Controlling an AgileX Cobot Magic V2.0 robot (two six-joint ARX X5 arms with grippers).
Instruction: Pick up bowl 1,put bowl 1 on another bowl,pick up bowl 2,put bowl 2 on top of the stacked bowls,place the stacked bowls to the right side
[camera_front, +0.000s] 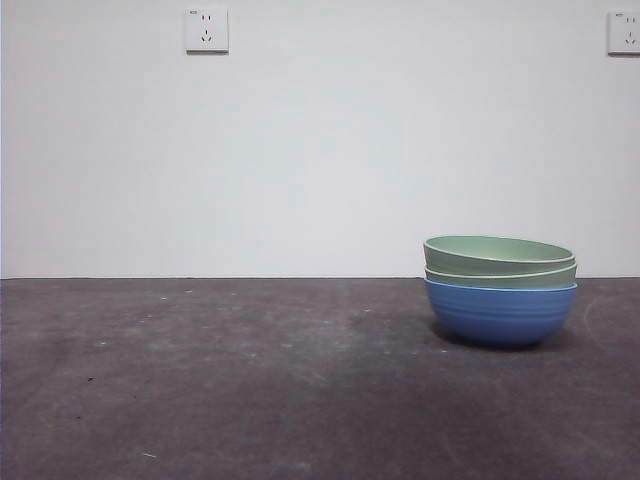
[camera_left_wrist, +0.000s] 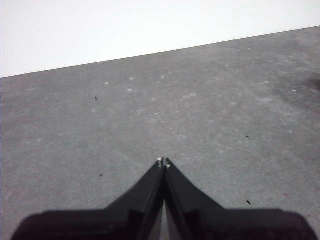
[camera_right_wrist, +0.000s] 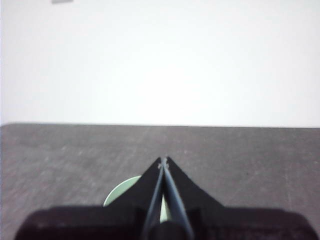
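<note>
The stacked bowls (camera_front: 500, 290) rest on the dark table at the right of the front view: a blue ribbed bowl (camera_front: 500, 312) at the bottom with two pale green bowls (camera_front: 498, 252) nested in it, the top one slightly tilted. No gripper shows in the front view. My right gripper (camera_right_wrist: 163, 161) is shut with nothing in it, and a pale green bowl rim (camera_right_wrist: 121, 193) shows just beneath its jaws. My left gripper (camera_left_wrist: 163, 162) is shut and empty over bare table, with no bowl in its view.
The dark grey table (camera_front: 220, 380) stretches to the left of the stack. A white wall stands behind with a power socket (camera_front: 206, 30) at upper left and another socket (camera_front: 624, 32) at the upper right edge.
</note>
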